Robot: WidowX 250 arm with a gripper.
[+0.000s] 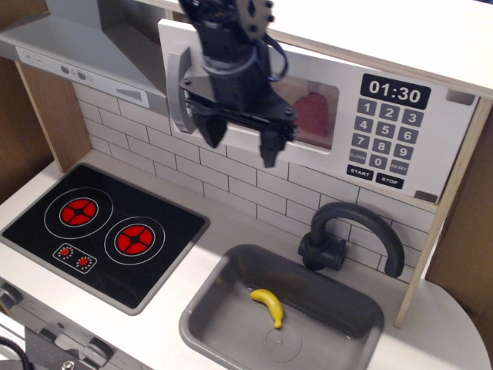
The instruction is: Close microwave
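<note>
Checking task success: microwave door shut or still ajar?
Shut. The microwave door lies flat, in line with the keypad panel, with no gap visible. The gripper hangs open in front of it, holding nothing.

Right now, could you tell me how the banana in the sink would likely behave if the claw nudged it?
The banana is curved, so it would probably rock or spin rather than roll straight. It looks like a small toy, likely light and stiff. The smooth grey sink floor suggests it would slide easily.
</note>
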